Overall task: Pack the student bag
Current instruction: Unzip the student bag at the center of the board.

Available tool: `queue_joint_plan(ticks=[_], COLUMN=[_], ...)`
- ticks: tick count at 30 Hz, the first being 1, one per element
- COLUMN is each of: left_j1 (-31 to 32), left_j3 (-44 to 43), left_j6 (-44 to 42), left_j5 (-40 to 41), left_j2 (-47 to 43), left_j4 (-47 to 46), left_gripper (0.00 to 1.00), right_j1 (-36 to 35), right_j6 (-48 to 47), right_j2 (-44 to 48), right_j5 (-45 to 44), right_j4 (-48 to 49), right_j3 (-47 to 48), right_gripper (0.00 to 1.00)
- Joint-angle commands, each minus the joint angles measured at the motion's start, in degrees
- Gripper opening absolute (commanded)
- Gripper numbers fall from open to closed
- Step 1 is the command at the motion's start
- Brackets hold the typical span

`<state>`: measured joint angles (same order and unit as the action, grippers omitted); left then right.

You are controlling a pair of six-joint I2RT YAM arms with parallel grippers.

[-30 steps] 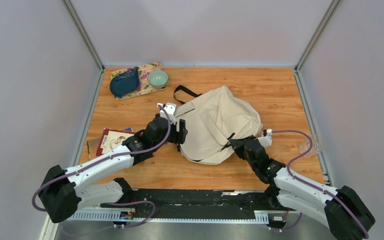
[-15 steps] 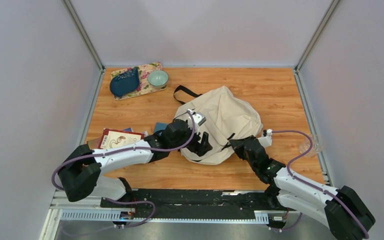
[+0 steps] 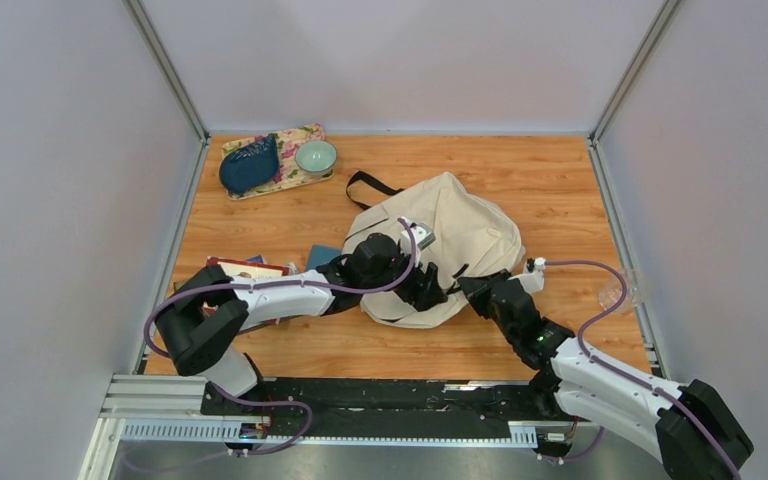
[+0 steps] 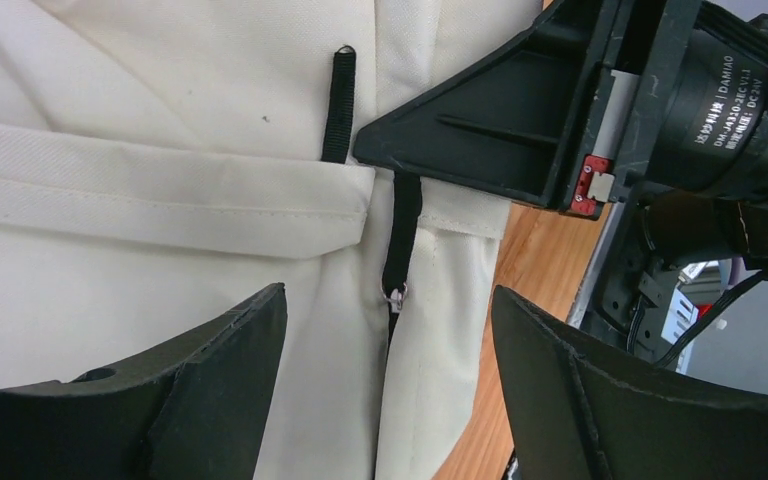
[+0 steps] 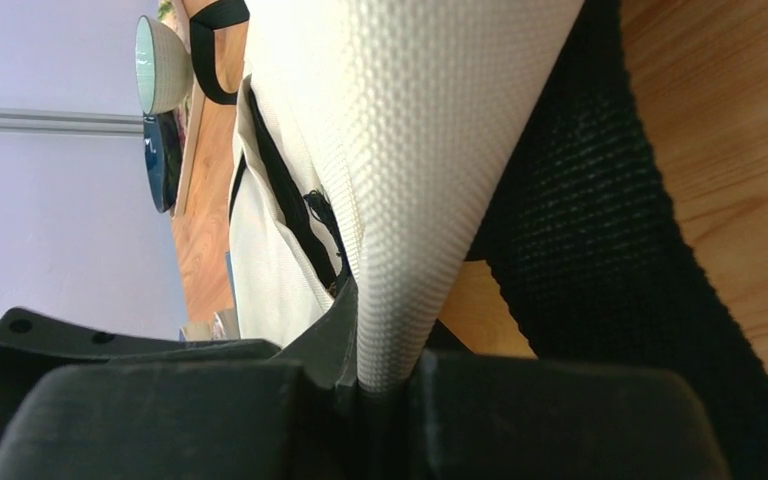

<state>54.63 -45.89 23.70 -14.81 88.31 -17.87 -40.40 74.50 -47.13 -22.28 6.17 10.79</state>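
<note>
Cream student bag (image 3: 470,225) under outstretched left arm (image 3: 280,293)

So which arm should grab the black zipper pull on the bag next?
The left, probably. The left gripper is open just above the zipper pull, jaws either side of it. The right gripper is shut on the fabric of the student bag, holding it steady.

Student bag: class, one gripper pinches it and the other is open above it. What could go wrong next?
1. The open left gripper hovers over the small zipper pull. It could close on loose cloth of the student bag instead.
2. The right gripper, shut on a fold of the bag's fabric, sits very near the left one, so they might collide.
</note>
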Motion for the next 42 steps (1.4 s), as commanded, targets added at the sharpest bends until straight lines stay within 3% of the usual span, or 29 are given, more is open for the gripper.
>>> queue_joint_plan(ticks=[1,12,22,30,35,42], left_j1=[0.39,0.39,0.39,0.39,0.39,0.39], left_j3=[-4.11,-8.34,-10.01,-10.89,-11.06,-11.59], left_j6=[-0.14,0.29,0.73,0.82,0.82,0.82], left_j5=[-3.91,-8.22,-8.83,-10.33,-11.38,-12.44], left_j2=[2.91,8.63,10.91,11.79,12.06,12.67], left_j4=[-3.40,-3.05,-2.43,-2.08,-2.35,-2.35], left_gripper=[0.82,0.78,0.60,0.55,0.45,0.17], right_j1=[-0.55,-0.56,-0.55,-0.64,-0.73,-0.73], right_j6=[-1.11,-4.10,-5.07,-5.59,-5.94,-6.30], right_j2=[2.74,3.72,4.51,4.51,4.16,3.89], right_j5=[0.66,3.56,4.44,4.62,4.88,5.14], right_j4=[5.16,6.13,6.83,6.92,7.10,7.54], right_j3=[0.82,0.64,0.20,0.29,0.46,0.55], right_gripper=[0.00,0.00,0.00,0.00,0.00,0.00])
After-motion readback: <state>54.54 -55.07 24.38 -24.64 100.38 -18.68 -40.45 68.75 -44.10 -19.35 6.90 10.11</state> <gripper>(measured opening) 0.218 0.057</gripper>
